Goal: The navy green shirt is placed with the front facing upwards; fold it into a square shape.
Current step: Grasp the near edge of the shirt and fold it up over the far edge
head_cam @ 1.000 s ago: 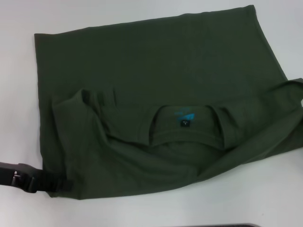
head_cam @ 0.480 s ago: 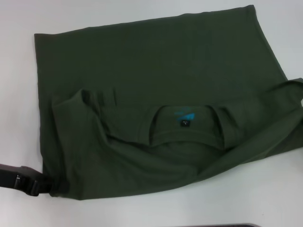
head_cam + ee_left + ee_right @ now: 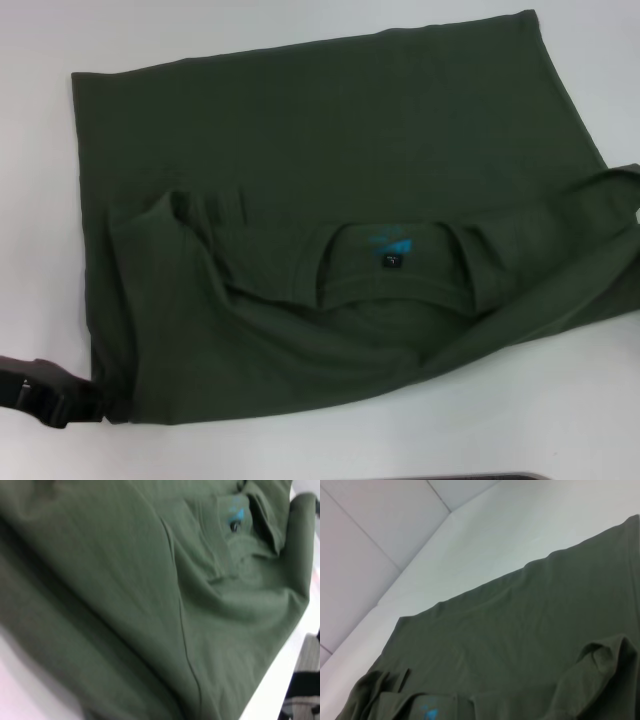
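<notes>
Even, diffuse light falls on the white counter [image 3: 300, 440], bright without glare, and the navy green shirt [image 3: 330, 190] reads dark and low in contrast, its folds casting only soft, shallow shadows. The head view is mildly soft throughout. The left wrist view is heavily blurred (smeared worst toward one corner), while the right wrist view is hazy, with a pale wash over the counter.

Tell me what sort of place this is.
Probably a lab or test bench rather than a home: a plain white table holding only the navy green shirt, bare pale wall panels behind it, and the left gripper at the shirt's near-left corner.
</notes>
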`<control>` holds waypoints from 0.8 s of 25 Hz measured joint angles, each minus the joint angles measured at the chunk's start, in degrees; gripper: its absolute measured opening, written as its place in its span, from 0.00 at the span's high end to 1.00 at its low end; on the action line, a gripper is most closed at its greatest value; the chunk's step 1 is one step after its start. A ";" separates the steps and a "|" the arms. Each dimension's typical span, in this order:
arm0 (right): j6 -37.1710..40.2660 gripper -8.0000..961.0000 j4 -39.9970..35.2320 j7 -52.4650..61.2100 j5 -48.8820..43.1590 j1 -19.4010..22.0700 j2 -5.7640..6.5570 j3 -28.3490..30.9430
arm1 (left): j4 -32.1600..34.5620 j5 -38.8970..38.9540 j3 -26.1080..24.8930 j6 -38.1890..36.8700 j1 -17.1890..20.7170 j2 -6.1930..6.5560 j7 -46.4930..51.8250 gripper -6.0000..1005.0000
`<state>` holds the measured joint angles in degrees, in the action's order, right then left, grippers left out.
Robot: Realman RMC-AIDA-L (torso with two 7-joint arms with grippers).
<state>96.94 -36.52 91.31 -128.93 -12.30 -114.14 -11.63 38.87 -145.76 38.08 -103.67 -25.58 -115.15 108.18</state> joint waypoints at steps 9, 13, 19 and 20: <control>0.14 0.95 -0.08 -0.03 0.00 0.69 -0.12 1.15 | 0.13 -0.90 0.40 -0.82 -0.30 1.42 -0.17 0.97; 0.16 0.95 0.07 -0.07 -0.04 0.48 -0.12 1.16 | 0.15 -0.94 0.74 -1.33 -0.49 1.29 0.37 0.97; 0.18 0.95 -0.03 -0.03 -0.13 -0.26 -0.11 0.94 | 0.25 -0.99 0.63 -3.08 -0.84 1.07 2.91 0.90; 0.18 0.95 -0.05 -0.02 -0.15 -0.36 -0.10 0.93 | 0.25 -0.99 0.64 -3.53 -0.88 0.99 3.29 0.87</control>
<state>97.12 -36.57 91.29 -129.09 -12.65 -114.24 -10.70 39.12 -146.75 38.72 -107.21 -26.47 -114.17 111.47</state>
